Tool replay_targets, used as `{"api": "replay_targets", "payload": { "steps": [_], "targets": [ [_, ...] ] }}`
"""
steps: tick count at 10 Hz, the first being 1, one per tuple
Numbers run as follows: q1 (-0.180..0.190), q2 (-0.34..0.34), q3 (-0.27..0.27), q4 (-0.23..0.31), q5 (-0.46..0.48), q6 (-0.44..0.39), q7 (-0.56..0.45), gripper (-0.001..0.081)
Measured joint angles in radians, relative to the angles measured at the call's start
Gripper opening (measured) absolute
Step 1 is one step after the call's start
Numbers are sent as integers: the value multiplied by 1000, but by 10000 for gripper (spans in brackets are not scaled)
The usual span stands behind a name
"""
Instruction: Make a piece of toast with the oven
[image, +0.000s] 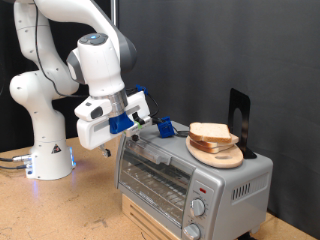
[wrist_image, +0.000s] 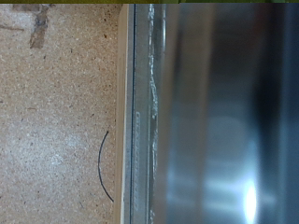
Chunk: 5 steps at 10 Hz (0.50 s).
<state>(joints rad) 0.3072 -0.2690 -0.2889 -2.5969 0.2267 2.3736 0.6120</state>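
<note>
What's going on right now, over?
End effector above silver toaster oven, nothing seen in it. Pale bread slice on round wooden plate atop oven. Door closed.

Landmark: oven (image: 190, 170), standing on bench (image: 40, 215) toward exterior view's right, raised on a low box (image: 150, 222) beneath it. On oven's roof: round wooden plate (image: 218, 155), with stacked bread slices (image: 212, 133) on the plate. Behind the plate, at oven's rear edge: upright dark stand (image: 238, 120). Two knobs (image: 197, 208) on oven's front, at its right end; door shut. Left of oven, on bench: arm base (image: 50, 160). Above oven's upper left corner: pincer (image: 132, 134), close over the roof edge. In wrist view: oven roof (wrist_image: 215, 112) alongside bench surface (wrist_image: 56, 112), thin dark curved line on bench just beside oven.
</note>
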Motion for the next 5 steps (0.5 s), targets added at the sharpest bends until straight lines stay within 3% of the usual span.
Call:
{"api": "replay_targets", "payload": {
  "steps": [5],
  "targets": [
    [-8, -2, 0, -44, -9, 41, 0, 682]
  ]
}}
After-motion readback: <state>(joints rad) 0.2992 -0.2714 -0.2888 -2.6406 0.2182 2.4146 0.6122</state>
